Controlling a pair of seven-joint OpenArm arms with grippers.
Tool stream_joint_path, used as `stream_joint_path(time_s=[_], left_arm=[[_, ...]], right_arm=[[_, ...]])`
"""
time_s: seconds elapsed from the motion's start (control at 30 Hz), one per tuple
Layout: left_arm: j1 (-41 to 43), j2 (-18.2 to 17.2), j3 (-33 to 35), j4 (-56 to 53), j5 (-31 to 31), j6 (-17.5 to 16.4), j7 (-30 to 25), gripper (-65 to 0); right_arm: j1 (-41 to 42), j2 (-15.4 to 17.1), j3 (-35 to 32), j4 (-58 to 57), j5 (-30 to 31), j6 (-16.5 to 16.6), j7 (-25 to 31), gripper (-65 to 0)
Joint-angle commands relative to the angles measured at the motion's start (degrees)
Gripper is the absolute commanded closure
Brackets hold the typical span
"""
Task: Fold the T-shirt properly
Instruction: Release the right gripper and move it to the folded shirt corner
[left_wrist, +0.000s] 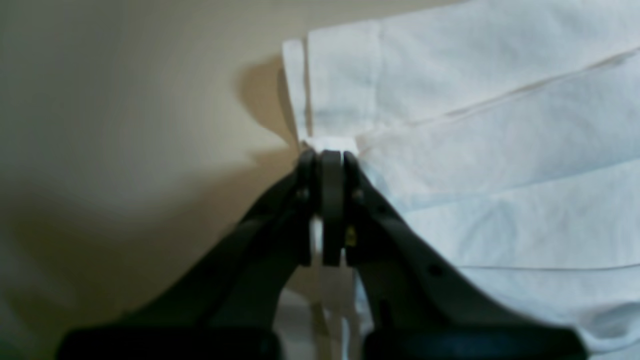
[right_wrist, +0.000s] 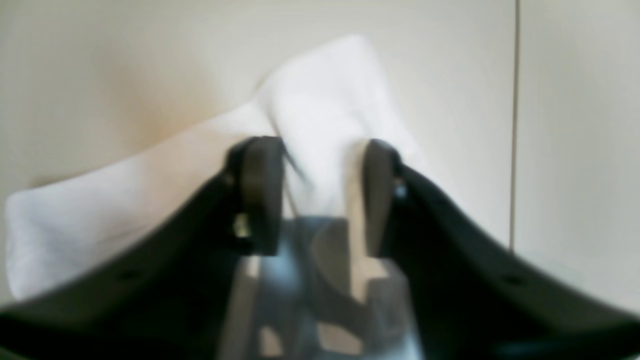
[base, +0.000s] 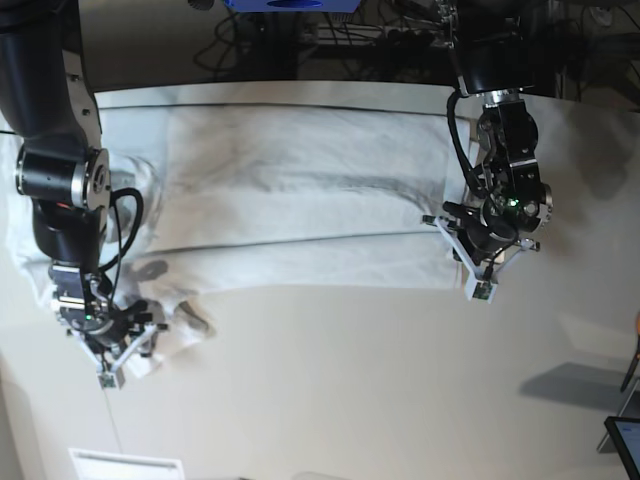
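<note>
Nearest the base camera, bare off-white tabletop (base: 350, 400) fills the foreground, smooth and matte, with a thin seam running through it in the right wrist view. On that view's left, the right gripper (base: 118, 352) sits low over a loose flap of the T-shirt (base: 300, 200); its dark, curved plastic fingers (right_wrist: 260, 195) stand apart, white fabric rising in a soft peak between and beyond them, and whether the pads touch the cloth cannot be told through the blur. On the base view's right, the left gripper (base: 478, 268) has its dark jaws pressed together on the shirt's near corner; the left wrist view shows a thin white edge of cloth pinched between the pads (left_wrist: 331, 200).

The T-shirt lies flat across the middle and far part of the table, soft and wrinkled, folded into a broad band with long creases and overlapping layers running along its length. Its long axis runs left to right in the base view, from the right arm (base: 55, 190) to the left arm (base: 505, 150). The bunched, rumpled end lies by the right arm, the squarer, straight-edged end by the left. Beyond the table's far edge, dark cables and equipment (base: 350, 35) sit in shadow.
</note>
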Motion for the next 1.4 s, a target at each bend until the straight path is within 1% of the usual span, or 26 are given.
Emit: stream_joint_path(time_s=[0.0, 0.03, 0.07, 0.1, 0.13, 0.2, 0.27, 0.37, 0.47, 0.6, 0.63, 0.77, 0.9, 1.03, 1.13, 1.3, 1.37], left_arm=[[-1.3, -0.3, -0.3, 0.9, -0.1, 0.2, -0.8, 0.0], [-1.4, -0.3, -0.3, 0.8, -0.1, 0.2, -0.8, 0.0], [-1.5, -0.3, -0.2, 0.8, -0.1, 0.2, -0.8, 0.0], [-1.5, -0.3, -0.1, 0.9, -0.1, 0.2, -0.8, 0.0], [-1.6, -0.3, -0.1, 0.9, -0.1, 0.2, -0.8, 0.0], [-1.7, -0.3, -0.1, 0.8, -0.3, 0.2, -0.8, 0.0], [-1.7, -0.3, -0.1, 0.9, -0.2, 0.2, -0.8, 0.0], [-1.8, -0.3, -0.1, 0.7, -0.2, 0.2, -0.8, 0.0], [-1.8, -0.3, -0.1, 0.7, -0.1, 0.2, -0.8, 0.0], [-1.8, -0.3, 0.0, 0.8, 0.0, 0.2, -0.8, 0.0], [-1.8, -0.3, 0.0, 0.8, 0.0, 0.2, -0.8, 0.0], [-1.8, -0.3, 0.0, 1.0, 0.0, 0.2, -0.8, 0.0], [-1.8, -0.3, 0.0, 1.0, 0.0, 0.2, -0.8, 0.0], [-1.8, -0.3, 0.0, 1.2, 0.0, 0.2, -0.8, 0.0], [-1.8, -0.3, 0.0, 1.5, 0.0, 0.2, -0.8, 0.0], [-1.7, -0.3, 0.0, 3.8, 0.0, 0.2, -0.7, 0.0], [-1.7, -0.3, 0.0, 4.4, 0.0, 0.2, -0.6, 0.0]], right_arm=[[0.8, -0.2, 0.0, 0.1, -0.6, 0.7, -3.2, -9.9], [0.8, -0.2, 0.0, 0.1, -0.6, 0.7, -3.2, -3.2], [0.8, -0.3, 0.0, 0.1, -0.6, 0.6, -3.3, 0.0], [0.8, -0.3, 0.0, 0.1, -0.6, 0.6, -3.4, -0.3], [0.7, -0.3, 0.0, 0.1, -0.6, 0.6, -3.8, -2.0], [0.7, -0.3, 0.1, 0.4, -0.5, 0.6, -4.0, 0.0], [0.7, -0.1, 0.3, 0.4, -0.4, 0.6, -4.0, -0.1], [1.0, 0.1, 3.6, 1.1, 0.8, 0.6, -4.9, -0.1], [0.8, 1.0, 5.9, 5.1, 0.9, 1.0, -8.7, -0.1], [-1.0, 1.0, 6.0, 10.5, 1.0, 1.2, -12.4, -0.1], [-2.1, 1.0, 6.0, 12.6, 1.0, 1.5, -13.1, -0.1], [-6.3, 0.8, 6.1, 21.7, 1.1, 5.1, -17.5, -0.1], [-11.4, -0.2, 6.1, 33.9, 1.1, 5.4, -22.7, -0.1], [-16.0, -0.5, 6.1, 48.1, 1.1, 5.4, -29.4, -0.1], [-18.8, -1.1, 6.1, 56.4, 1.1, 5.4, -35.4, -0.1], [-24.1, -1.8, 6.2, 69.2, 1.1, 5.5, -42.5, -0.1], [-25.7, -2.7, 6.2, 74.5, 1.1, 5.5, -45.7, -0.1]])
